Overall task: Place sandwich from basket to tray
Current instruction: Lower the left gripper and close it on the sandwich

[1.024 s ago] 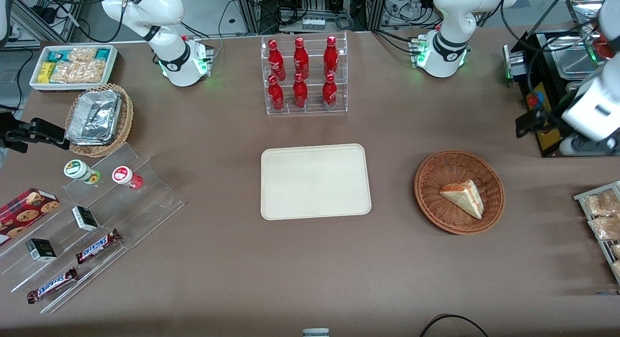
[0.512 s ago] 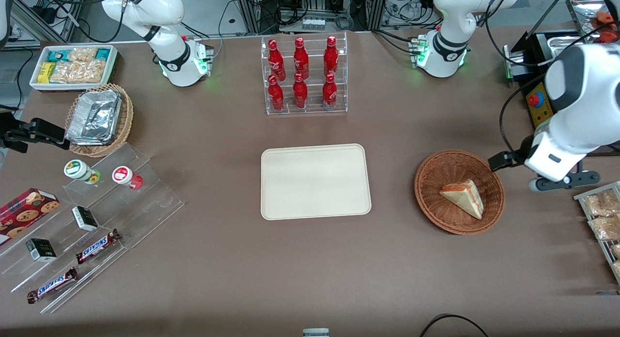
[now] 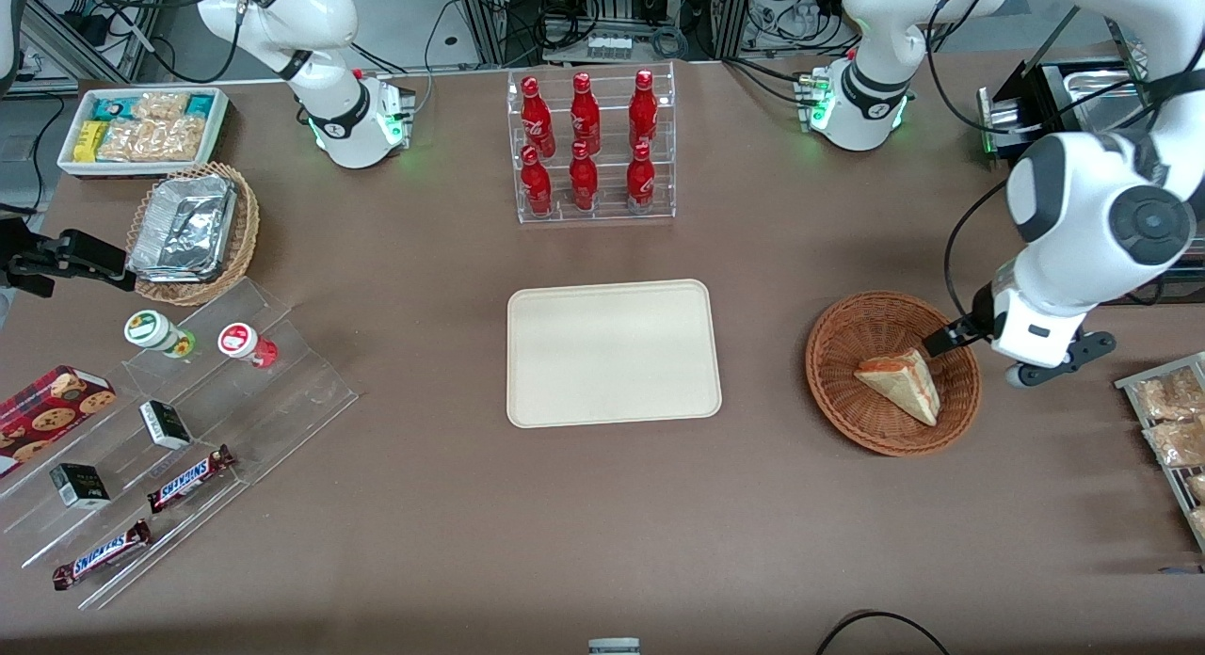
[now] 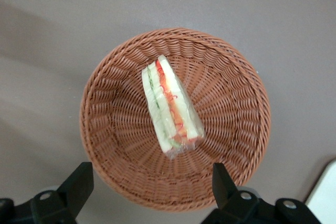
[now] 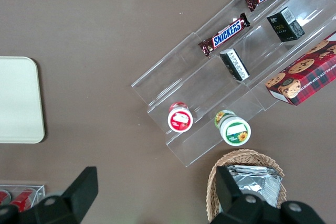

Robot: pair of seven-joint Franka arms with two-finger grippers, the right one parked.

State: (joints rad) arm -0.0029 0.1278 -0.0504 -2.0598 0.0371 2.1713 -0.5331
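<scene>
We take this for a robotics lab staged as a small snack shop. Two white arm bases (image 3: 353,119) are bolted to a brown tabletop (image 3: 452,504), with cable bundles (image 3: 584,15) and metal framing along its edge farthest from the front camera. Shop goods are set out on the tabletop: red bottles (image 3: 586,142) in a clear rack, Snickers bars (image 3: 188,478) and small boxes on clear stepped shelves (image 3: 188,420), a white bin of snack packets (image 3: 141,128), and a cookie box (image 3: 47,415). The working arm's claw (image 4: 149,192) hangs above a wicker basket (image 3: 838,391).
</scene>
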